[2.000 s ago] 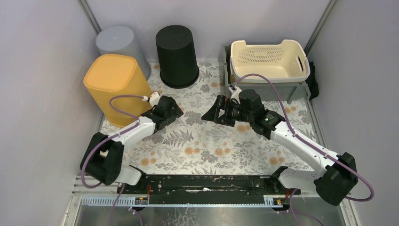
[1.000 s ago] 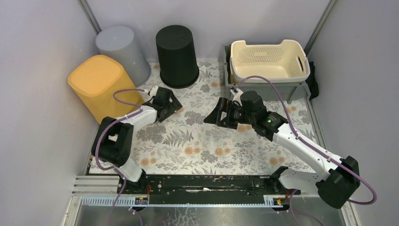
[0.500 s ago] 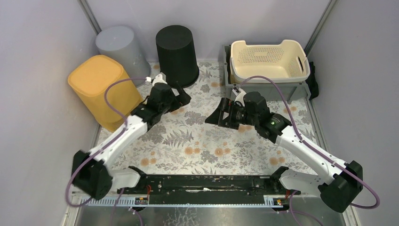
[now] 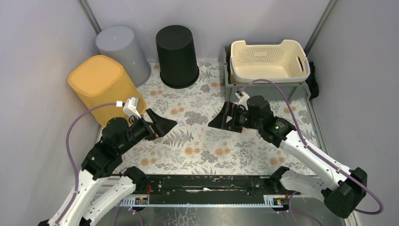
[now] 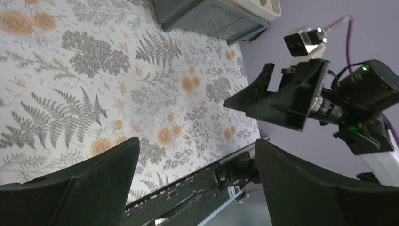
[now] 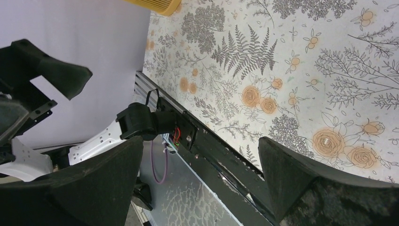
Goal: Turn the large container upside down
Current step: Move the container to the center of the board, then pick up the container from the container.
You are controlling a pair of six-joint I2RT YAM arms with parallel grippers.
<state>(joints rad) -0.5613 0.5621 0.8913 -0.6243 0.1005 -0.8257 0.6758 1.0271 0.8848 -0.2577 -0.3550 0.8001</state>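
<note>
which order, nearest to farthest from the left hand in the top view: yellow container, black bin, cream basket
Measured from the left hand in the top view:
1. yellow container, close by on the hand's left, by the left wall
2. black bin, at the back centre
3. cream basket, in the back right corner, across the table

Soft, even light, with faint shadows on the flowered mat. The overhead view is sharp; in the wrist views the near fingers look slightly blurred.

Floral table under upturned bins (three), crate
</note>
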